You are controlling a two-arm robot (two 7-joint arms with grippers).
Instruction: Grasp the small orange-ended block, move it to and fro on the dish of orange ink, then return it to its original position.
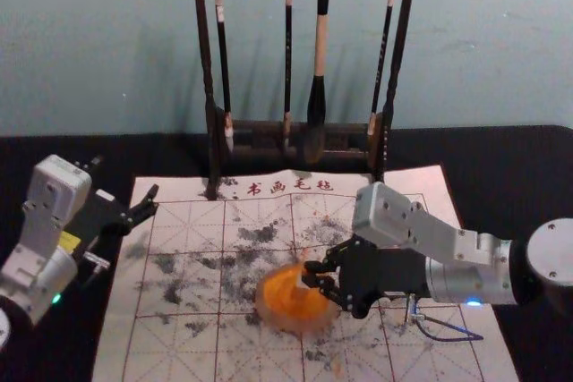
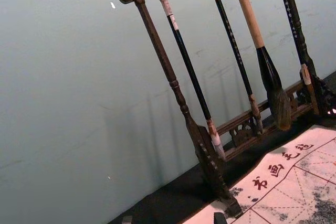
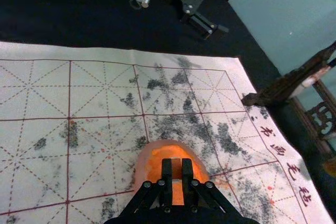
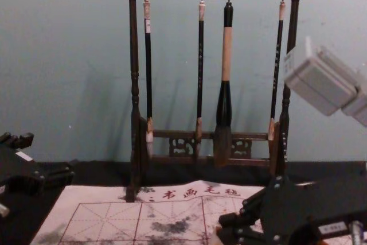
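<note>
- My right hand (image 3: 177, 162) is closed narrow on the small block (image 3: 176, 169), out over the dish; whether its end touches the ink I cannot tell. Wet ink creeping up toward my fingers could make the block slip or turn.
- If I press too hard on a stroke, the block may tilt in my grip; too lightly, and it may skim without taking ink.
- The dish (image 1: 277, 318) stands loose on the felt mat (image 1: 183, 297), so sideways drag could slide it, or a stroke run too far could catch its rim and spill orange.
- Carrying the block back, drips might mark the mat, already spotted with black.
- My left hand (image 2: 173, 217) hangs wide and idle at the left; if it strayed inward, it could knock the brush rack (image 1: 211, 149).
</note>
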